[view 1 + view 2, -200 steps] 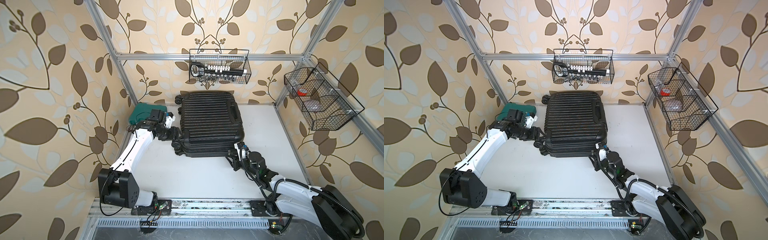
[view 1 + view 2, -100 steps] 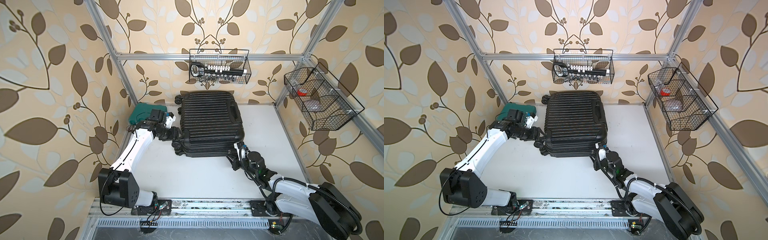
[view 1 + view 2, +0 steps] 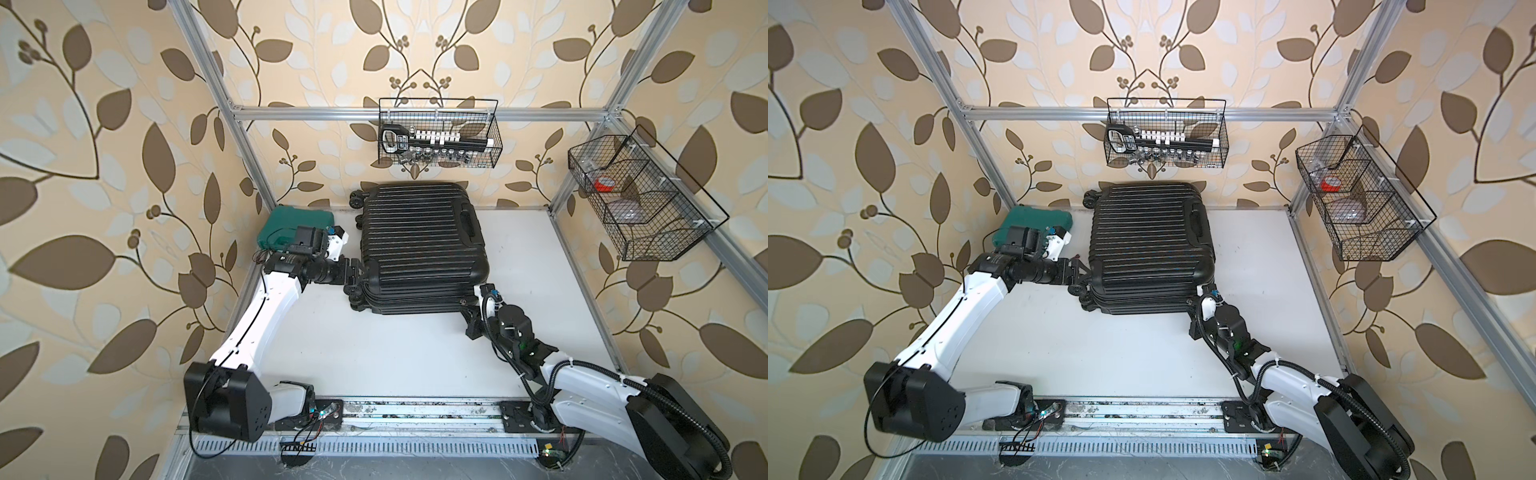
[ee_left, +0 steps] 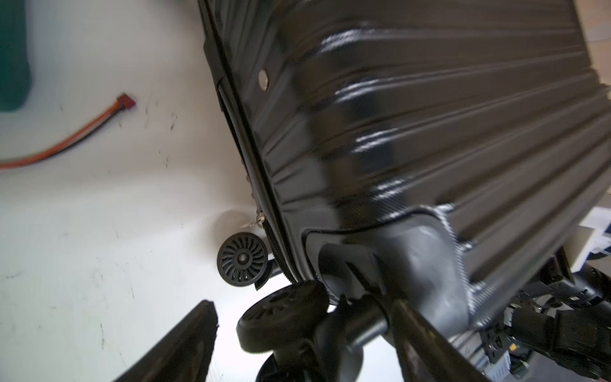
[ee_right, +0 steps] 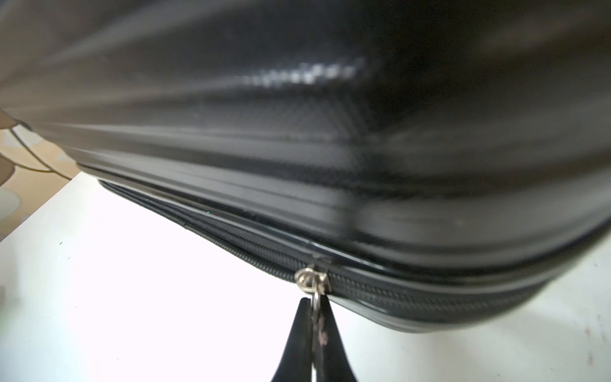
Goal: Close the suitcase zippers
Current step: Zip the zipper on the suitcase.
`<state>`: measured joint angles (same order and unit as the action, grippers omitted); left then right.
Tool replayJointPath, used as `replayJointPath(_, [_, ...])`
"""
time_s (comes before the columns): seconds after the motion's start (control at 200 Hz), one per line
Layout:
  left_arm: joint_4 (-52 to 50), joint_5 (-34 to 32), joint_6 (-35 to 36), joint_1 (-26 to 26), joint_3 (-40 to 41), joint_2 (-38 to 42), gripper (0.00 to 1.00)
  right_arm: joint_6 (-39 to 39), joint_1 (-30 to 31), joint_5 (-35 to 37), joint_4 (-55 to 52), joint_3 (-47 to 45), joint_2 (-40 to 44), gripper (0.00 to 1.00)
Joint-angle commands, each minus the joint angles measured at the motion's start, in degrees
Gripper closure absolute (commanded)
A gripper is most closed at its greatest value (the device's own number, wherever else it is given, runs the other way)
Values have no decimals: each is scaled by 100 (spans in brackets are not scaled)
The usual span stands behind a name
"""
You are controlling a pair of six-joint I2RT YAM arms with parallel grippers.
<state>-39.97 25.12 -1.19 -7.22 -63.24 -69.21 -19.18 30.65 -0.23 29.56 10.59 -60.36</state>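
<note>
The black ribbed suitcase [image 3: 419, 241] [image 3: 1150, 245] lies flat and closed on the white table in both top views. My left gripper [image 3: 353, 272] [image 4: 310, 344] is open at its near-left corner. Its fingers [image 4: 195, 344] stand on either side of a corner wheel [image 4: 284, 314], with a gap showing beside the wheel. My right gripper [image 3: 467, 309] [image 5: 314, 307] is at the near-right corner, shut on a silver zipper pull [image 5: 312, 279]. The zipper track [image 5: 396, 291] runs along the rim. A second small pull [image 4: 256, 221] shows on the track near the left corner.
A teal plastic case [image 3: 291, 224] sits behind my left wrist at the back left. An orange cable [image 4: 76, 135] lies on the table beside it. Wire baskets hang on the back wall [image 3: 440, 133] and the right wall [image 3: 640, 199]. Aluminium frame posts border the table.
My right gripper's jaws have closed onto the zipper pull. My left gripper's jaws have spread wider around the corner wheel. The suitcase has not visibly moved.
</note>
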Motion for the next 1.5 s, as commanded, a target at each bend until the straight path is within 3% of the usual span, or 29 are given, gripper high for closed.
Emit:
replayJointPath(0.0, [877,201,550,-69,418,703,14,-149,-33,656,-73,-77,86,100])
replayJointPath(0.085, [1208,498,1066,-69,793,1026,16,-169,-65,806,-115,-55,91,100])
replayJointPath(0.17, [939,1102,2284,-69,944,1223,14,-191,-207,797,-111,-34,93,100])
replayJointPath(0.28, [748,948,3008,-67,936,1275,11,-184,-452,636,-133,46,60,100])
replayJointPath(0.375, [274,1081,3730,-60,664,1035,9,-145,-624,457,-152,123,25,100])
replayJointPath(0.63, [-695,1198,4800,-69,-88,59,9,-143,-838,131,-16,128,-90,100])
replayJointPath(0.74, [-1105,1770,5236,-69,-316,-207,9,-140,-862,78,3,115,-90,100])
replayJointPath(0.825, [-1106,2038,5310,-69,-274,-306,9,-144,-874,51,22,101,-81,100])
replayJointPath(1.045, [-899,1882,5546,-96,-76,-552,11,-131,-888,-10,76,84,-116,100])
replayJointPath(1.495, [-592,1695,5428,-352,2,-793,33,-130,-889,-42,57,84,-99,100])
